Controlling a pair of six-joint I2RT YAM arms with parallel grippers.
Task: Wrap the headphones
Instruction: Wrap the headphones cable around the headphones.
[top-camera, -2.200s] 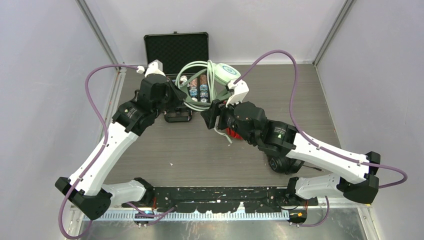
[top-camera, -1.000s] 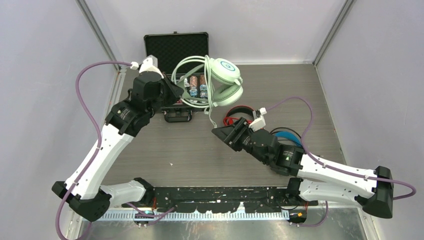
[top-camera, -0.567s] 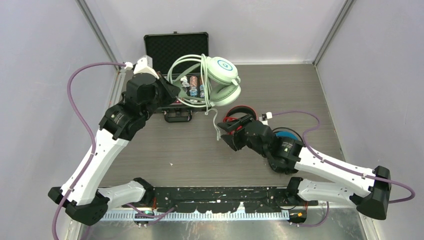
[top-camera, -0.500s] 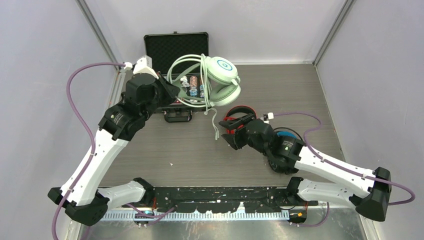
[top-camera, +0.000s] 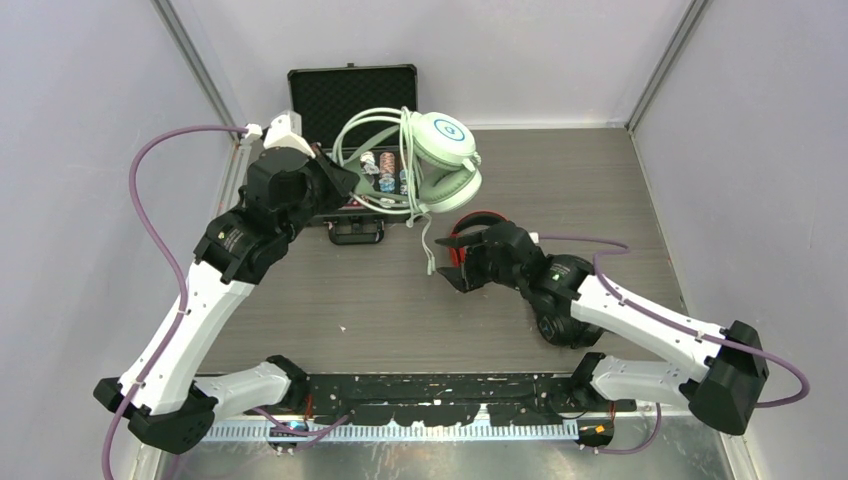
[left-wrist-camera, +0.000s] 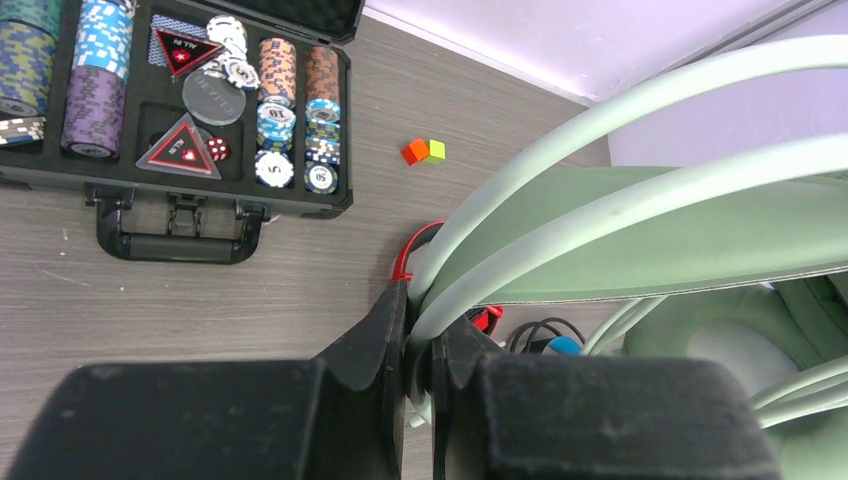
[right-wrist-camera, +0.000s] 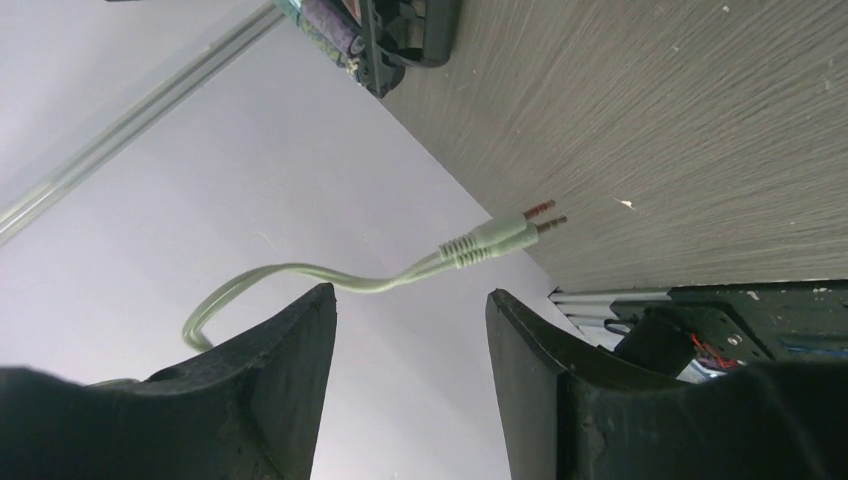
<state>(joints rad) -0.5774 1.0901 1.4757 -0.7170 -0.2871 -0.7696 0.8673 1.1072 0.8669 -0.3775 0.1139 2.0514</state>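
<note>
Your left claw (left-wrist-camera: 418, 322) is clenched on the smooth, pale headband of the mint-green headphones (top-camera: 446, 148). Their round padded cups hang just to its right. Beneath it sits an open black case (left-wrist-camera: 290, 200) of striped poker chips (left-wrist-camera: 275, 75), with triangular markers (left-wrist-camera: 186, 152) reading "ALL IN". Your right claw (right-wrist-camera: 410, 305) is released, jaws apart. The thin green cable (right-wrist-camera: 300, 272) dangles its twin ribbed plugs (right-wrist-camera: 495, 235) just past the tips, over the grey wood-grain table (right-wrist-camera: 700, 120). The red headphones (top-camera: 478, 220) lie just beside it.
</note>
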